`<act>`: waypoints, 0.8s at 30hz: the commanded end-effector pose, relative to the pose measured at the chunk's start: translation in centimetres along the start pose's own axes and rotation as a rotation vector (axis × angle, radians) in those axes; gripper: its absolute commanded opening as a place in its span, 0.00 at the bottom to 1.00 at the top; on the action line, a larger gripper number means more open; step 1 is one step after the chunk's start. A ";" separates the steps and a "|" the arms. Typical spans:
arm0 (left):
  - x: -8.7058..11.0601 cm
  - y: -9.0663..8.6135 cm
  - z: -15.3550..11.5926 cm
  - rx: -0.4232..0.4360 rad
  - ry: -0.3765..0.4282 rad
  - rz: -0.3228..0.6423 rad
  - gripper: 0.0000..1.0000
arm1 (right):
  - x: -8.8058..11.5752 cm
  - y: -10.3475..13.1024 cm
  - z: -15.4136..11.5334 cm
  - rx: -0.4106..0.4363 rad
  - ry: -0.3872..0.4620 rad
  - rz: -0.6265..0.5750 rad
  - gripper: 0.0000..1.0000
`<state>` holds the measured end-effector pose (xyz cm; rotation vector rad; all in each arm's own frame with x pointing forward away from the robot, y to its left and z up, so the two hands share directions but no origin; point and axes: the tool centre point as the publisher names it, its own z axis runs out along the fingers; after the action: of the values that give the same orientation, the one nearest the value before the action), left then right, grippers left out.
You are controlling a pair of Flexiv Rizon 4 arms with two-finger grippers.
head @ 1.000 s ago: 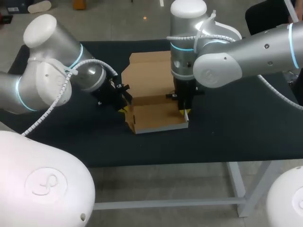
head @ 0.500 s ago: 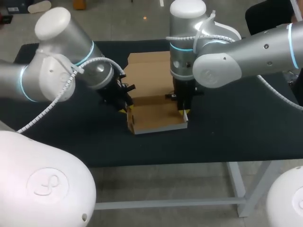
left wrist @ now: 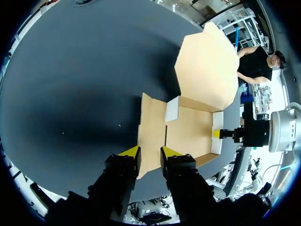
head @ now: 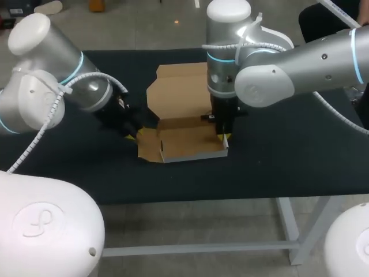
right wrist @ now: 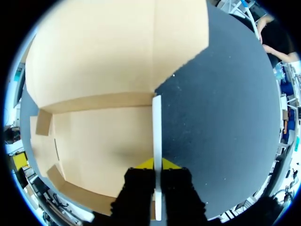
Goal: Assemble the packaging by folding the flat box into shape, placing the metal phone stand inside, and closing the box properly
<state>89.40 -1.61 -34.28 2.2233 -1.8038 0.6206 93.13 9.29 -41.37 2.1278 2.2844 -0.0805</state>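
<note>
Lying mid-frame in the head view on the black table (head: 288,161), the thin brown cardboard box (head: 187,143) is judged light and easily creased. Its right wall (head: 226,145) is pinched by the closed right gripper (head: 223,137). Nothing is held by the slightly parted left gripper (head: 134,134), lower left of centre, with the splayed left flap (head: 147,147) just beside it. Folds are best gripped near the creases.

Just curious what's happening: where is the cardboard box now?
In the head view the cardboard box lies open at centre, between the left gripper at its left flap and the right gripper pinching its right wall.
</note>
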 end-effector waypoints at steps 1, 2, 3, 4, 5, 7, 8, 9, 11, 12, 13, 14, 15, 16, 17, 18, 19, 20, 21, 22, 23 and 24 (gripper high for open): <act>-1.9 -0.5 0.0 -0.010 0.083 -0.002 0.16 | 0.1 0.1 -0.1 0.004 -0.005 0.000 0.00; -2.2 -0.7 0.1 -0.011 0.085 -0.002 0.12 | 0.1 0.1 -0.1 0.004 -0.005 0.000 0.00; -2.5 -0.9 0.3 -0.015 0.093 -0.006 0.04 | 0.1 0.1 -0.1 0.004 -0.005 0.000 0.00; -2.9 -1.1 0.4 -0.021 0.103 -0.003 0.00 | 0.1 0.1 -0.1 0.004 -0.005 0.000 0.00; -3.1 -1.3 0.5 -0.021 0.104 -0.005 0.00 | 0.1 0.1 -0.1 0.004 -0.005 0.000 0.00; -3.7 -1.7 0.8 -0.027 0.120 0.000 0.00 | 0.1 0.1 -0.1 0.004 -0.005 0.000 0.00; -3.9 -1.8 0.9 -0.027 0.121 0.002 0.00 | 0.1 0.1 -0.1 0.004 -0.005 0.000 0.00; -4.0 -2.0 1.1 -0.033 0.129 0.006 0.00 | 0.1 0.1 -0.1 0.004 -0.005 0.000 0.00; -4.3 -2.2 1.6 -0.039 0.137 0.014 0.00 | 0.1 0.1 -0.1 0.004 -0.005 0.000 0.00; -4.4 -2.3 1.9 -0.047 0.144 0.018 0.00 | 0.1 0.1 -0.1 0.004 -0.005 0.000 0.00; -4.5 -2.4 2.1 -0.052 0.150 0.021 0.00 | 0.1 0.1 -0.1 0.004 -0.005 0.000 0.00; -4.6 -2.5 2.5 -0.060 0.154 0.020 0.00 | 0.1 0.1 -0.1 0.004 -0.005 0.000 0.00; -4.6 -2.6 2.8 -0.069 0.166 0.027 0.00 | 0.1 0.1 -0.1 0.004 -0.005 0.000 0.00; -4.6 -2.6 3.1 -0.070 0.170 0.030 0.00 | 0.1 0.1 -0.1 0.004 -0.005 0.000 0.00; -4.5 -2.5 3.4 -0.078 0.190 0.037 0.00 | 0.1 0.1 -0.1 0.004 -0.005 0.000 0.00; -4.5 -2.5 3.7 -0.082 0.204 0.046 0.00 | 0.1 0.1 -0.1 0.004 -0.005 0.000 0.00; -4.3 -2.3 4.1 -0.084 0.207 0.051 0.00 | 0.1 0.1 -0.1 0.004 -0.005 0.000 0.00; -4.1 -2.3 4.4 -0.091 0.221 0.058 0.00 | 0.1 0.1 -0.1 0.004 -0.005 0.000 0.00; -4.0 -2.2 4.7 -0.096 0.232 0.064 0.00 | 0.1 0.1 -0.1 0.004 -0.005 0.000 0.00; -3.9 -2.1 4.9 -0.097 0.239 0.071 0.00 | 0.1 0.1 -0.1 0.004 -0.005 0.000 0.00; -3.6 -2.0 5.2 -0.103 0.260 0.078 0.00 | 0.1 0.1 -0.1 0.004 -0.005 0.000 0.00; -3.5 -1.9 5.4 -0.105 0.271 0.085 0.00 | 0.1 0.1 -0.1 0.004 -0.005 0.000 0.00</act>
<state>91.09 0.10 -39.38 1.9372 -1.7705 0.7550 93.13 9.30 -41.37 2.1278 2.2842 -0.0806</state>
